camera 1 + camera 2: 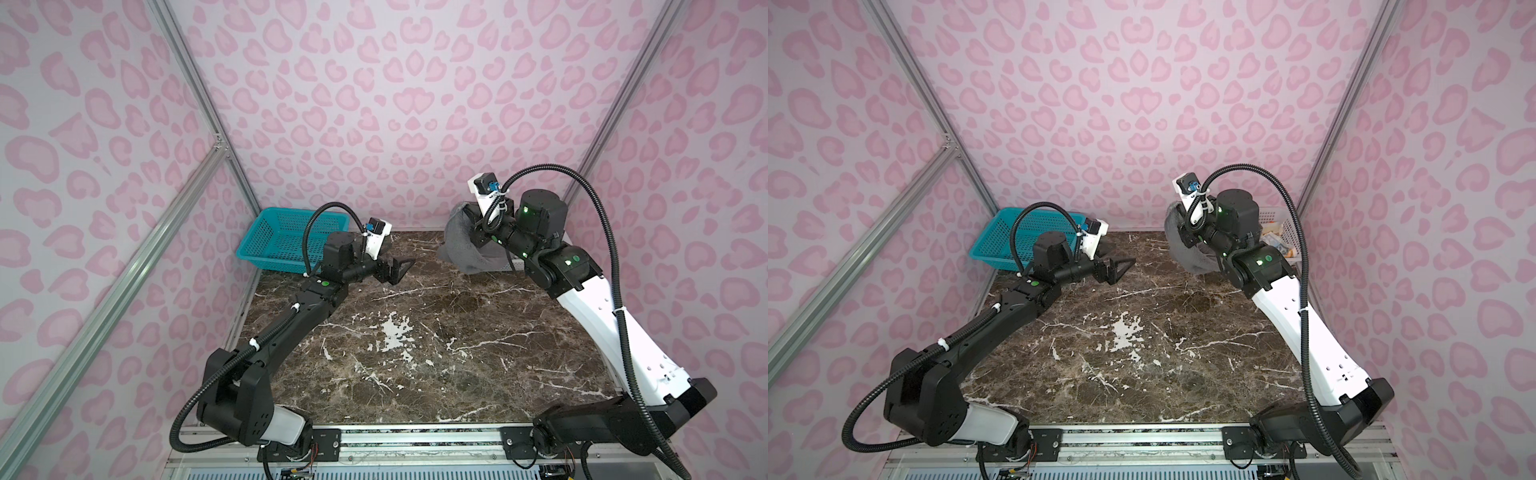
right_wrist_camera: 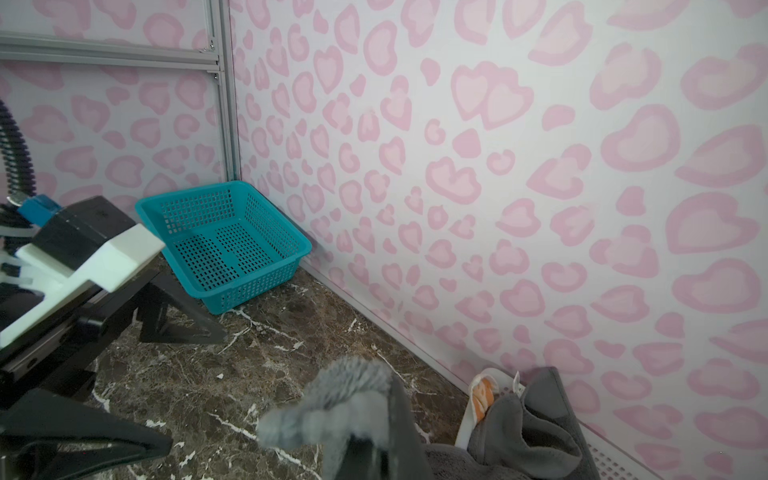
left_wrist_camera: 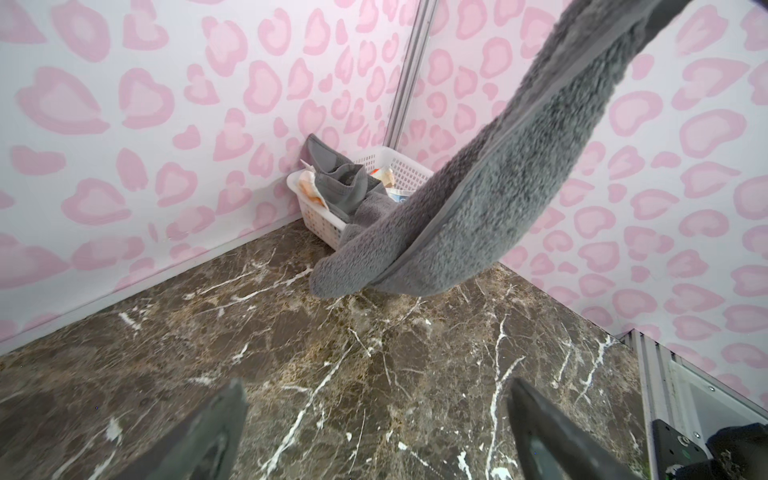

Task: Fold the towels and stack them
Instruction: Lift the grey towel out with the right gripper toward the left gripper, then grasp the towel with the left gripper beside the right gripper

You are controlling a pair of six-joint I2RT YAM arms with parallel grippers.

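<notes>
Two baskets sit in the far corners of the marble table, the teal basket at left and the white basket at right, with bare stone before them. The right gripper is closed on the dark grey terry towel, which is lifted and trails out of the white basket. The left gripper hovers near the teal basket, jaws spread wide, holding nothing.

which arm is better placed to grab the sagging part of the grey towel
Probably left: the left pincer is open and empty, facing the sagging grey towel; the right pincer is shut on it.
</notes>
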